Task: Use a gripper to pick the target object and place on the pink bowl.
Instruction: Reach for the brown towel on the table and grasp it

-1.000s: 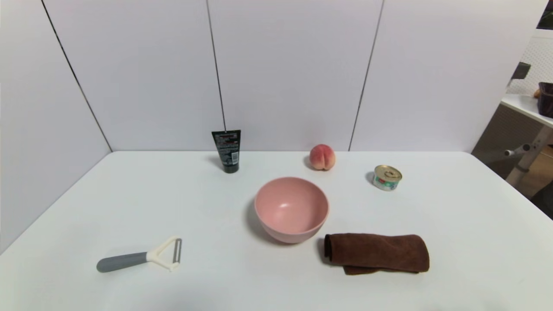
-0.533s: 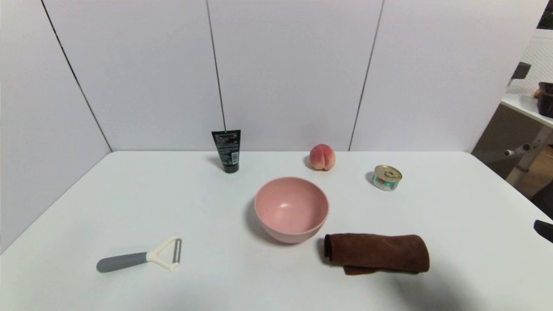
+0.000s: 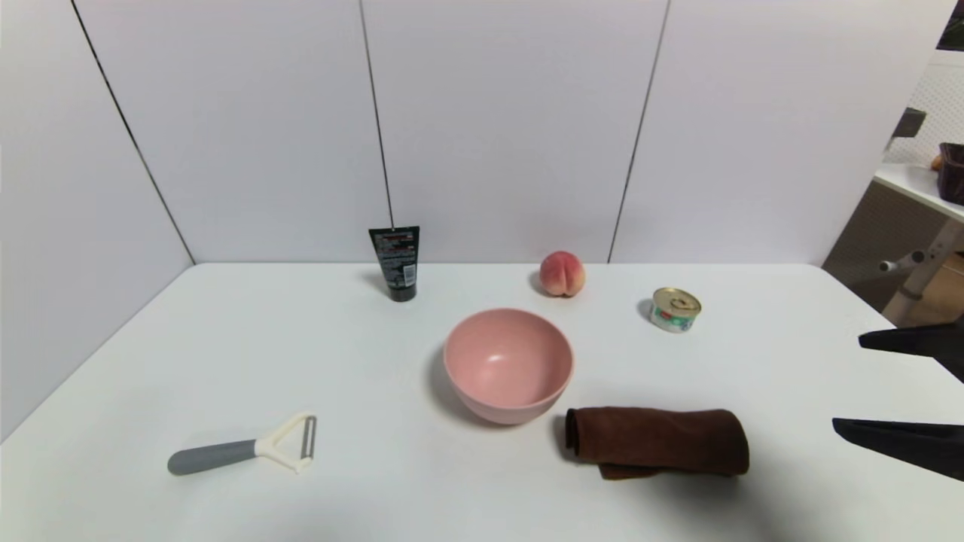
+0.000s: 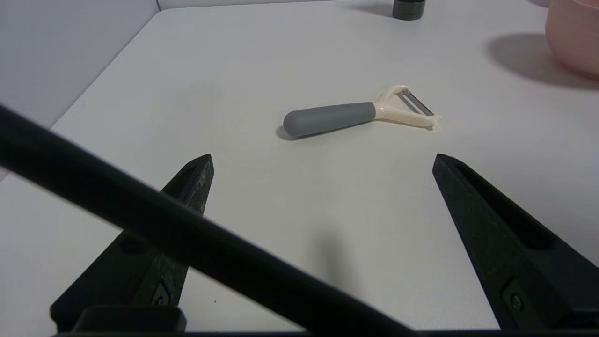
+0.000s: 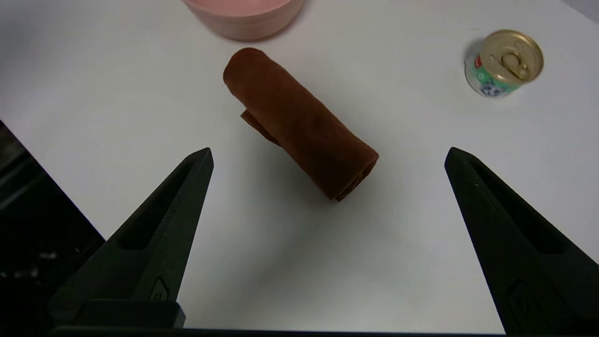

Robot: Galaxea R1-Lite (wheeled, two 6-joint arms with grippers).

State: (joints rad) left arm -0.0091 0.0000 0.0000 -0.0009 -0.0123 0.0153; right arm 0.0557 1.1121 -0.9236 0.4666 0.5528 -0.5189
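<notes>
Pink plastic, the round bowl [image 3: 508, 365] stands upright on our white counter [image 3: 376, 467], its smooth inside bare. We see the brown rolled cloth [image 3: 659, 442] outside it at four o'clock, near but apart. Our right tool [image 3: 846, 382] hangs beyond the cloth at three o'clock from the bowl, jaws spread wide, holding nothing. Only the left wrist view shows us our left tool [image 4: 324, 156], wide open and empty, near the Y-shaped peeler [image 3: 241, 446], which lies at the bowl's eight o'clock. The head view alone gives us the peach [image 3: 562, 274], at one o'clock; the right wrist view catches the pull-ring can [image 5: 504, 63] too.
</notes>
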